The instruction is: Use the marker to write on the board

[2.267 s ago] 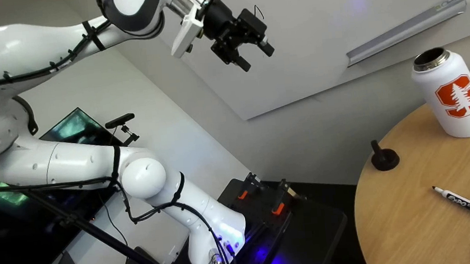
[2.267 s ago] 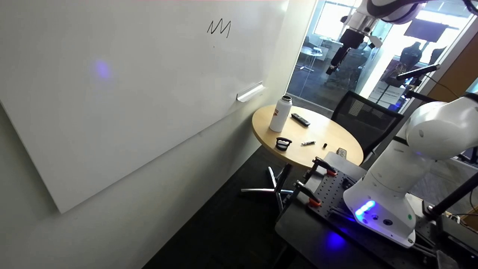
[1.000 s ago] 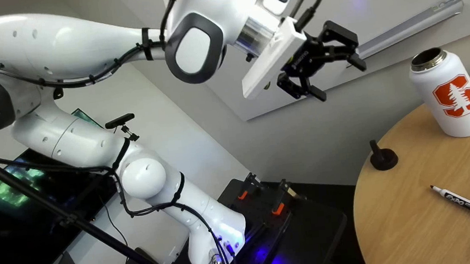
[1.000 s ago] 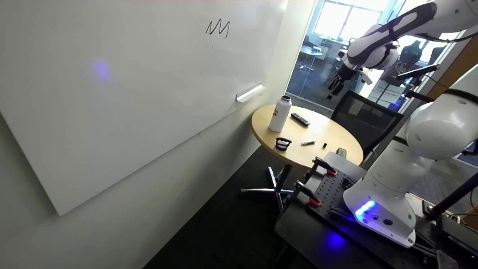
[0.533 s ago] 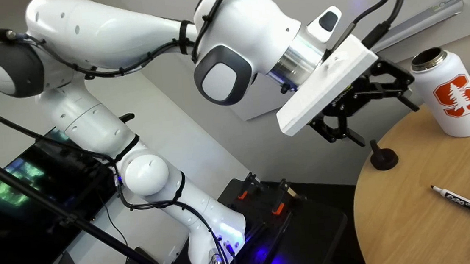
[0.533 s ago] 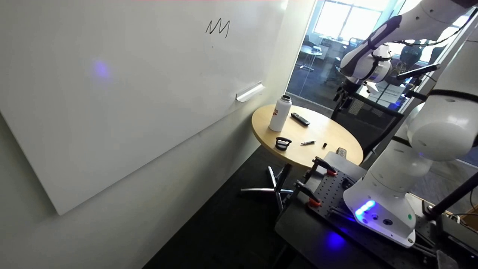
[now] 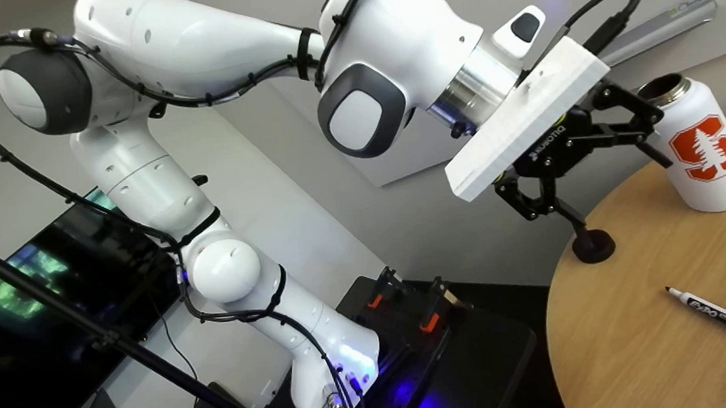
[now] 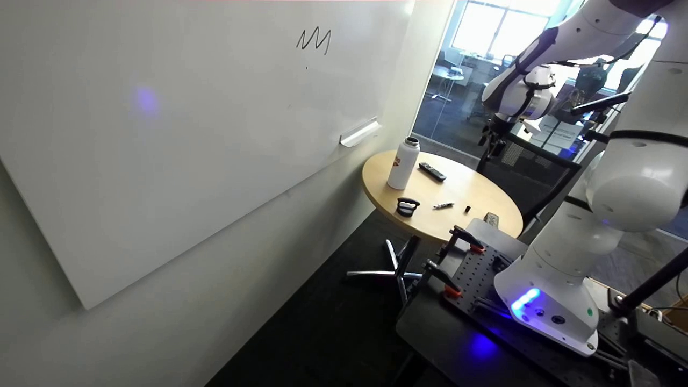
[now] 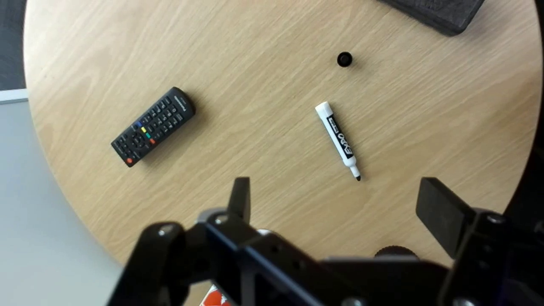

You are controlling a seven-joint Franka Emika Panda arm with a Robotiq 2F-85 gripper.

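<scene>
The marker (image 7: 718,314) is a slim white pen with dark print and an uncovered dark tip. It lies on the round wooden table (image 7: 618,339) in both exterior views (image 8: 444,206) and the wrist view (image 9: 338,138). My gripper (image 7: 621,193) is open and empty above the table, pointing down; it also shows in an exterior view (image 8: 492,145). In the wrist view, the marker's tip lies just ahead of the gap between my fingertips (image 9: 335,182), apart from them. The white board (image 8: 204,134) on the wall bears a black zigzag (image 8: 314,40).
A white bottle (image 7: 716,183) and a black lid (image 7: 594,246) stand near the table's edge, close to my fingers in that view. A black cap (image 9: 344,59), a remote (image 9: 153,127) and a dark block (image 9: 437,12) lie on the table. A chair (image 8: 529,166) stands behind it.
The arm has come down and swung from in front of the board to above the table, with only a small shift in the last half second. The marker has not moved. The gripper stays open.
</scene>
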